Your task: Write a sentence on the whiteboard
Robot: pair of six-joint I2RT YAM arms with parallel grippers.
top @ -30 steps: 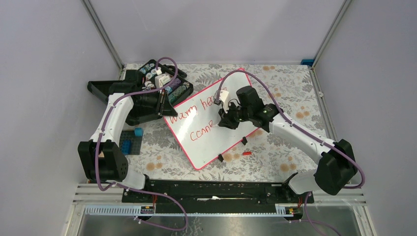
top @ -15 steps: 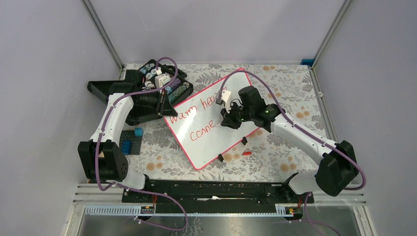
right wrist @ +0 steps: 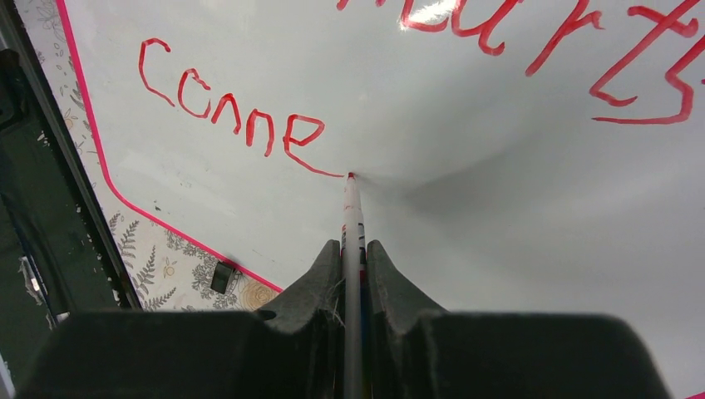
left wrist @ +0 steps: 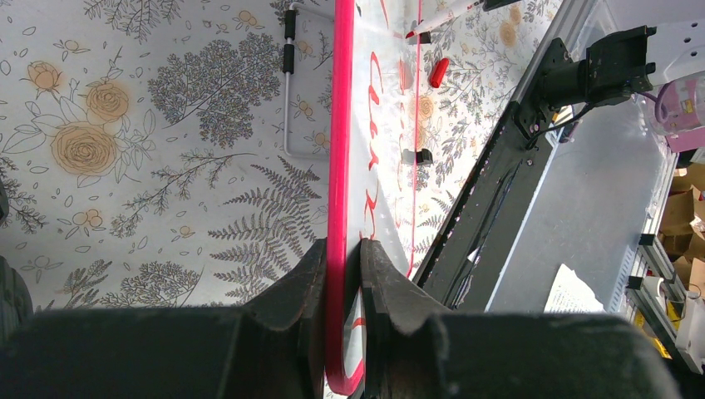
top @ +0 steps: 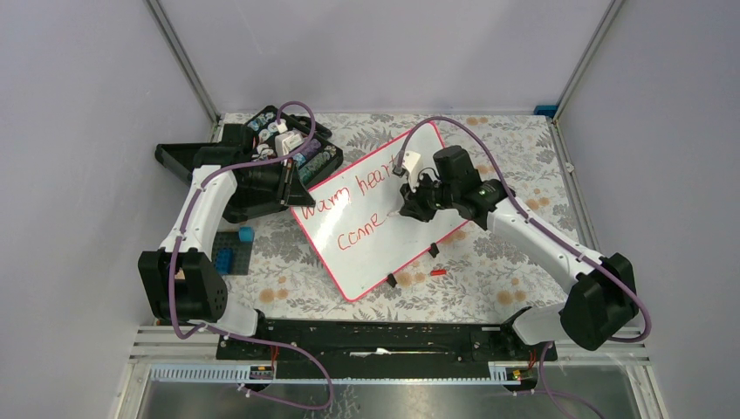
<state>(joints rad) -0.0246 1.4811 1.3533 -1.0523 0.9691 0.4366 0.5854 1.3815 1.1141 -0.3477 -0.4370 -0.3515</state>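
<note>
The whiteboard lies tilted on the flowered table, its pink rim seen edge-on in the left wrist view. My left gripper is shut on the board's left corner. The sentence reads "Warm hearts" in red, with "conne" on the line below. My right gripper is shut on a white marker. Its red tip touches the board at the end of the tail of the last "e".
An open black case of small items sits at the back left, behind the left arm. Blue bricks lie on a dark plate near the left base. A red cap and two black clips lie by the board's near right edge.
My right gripper has moved to the right along the second line with the marker. The last letter "e" was finished and its tail drawn out. The left gripper has not moved.
</note>
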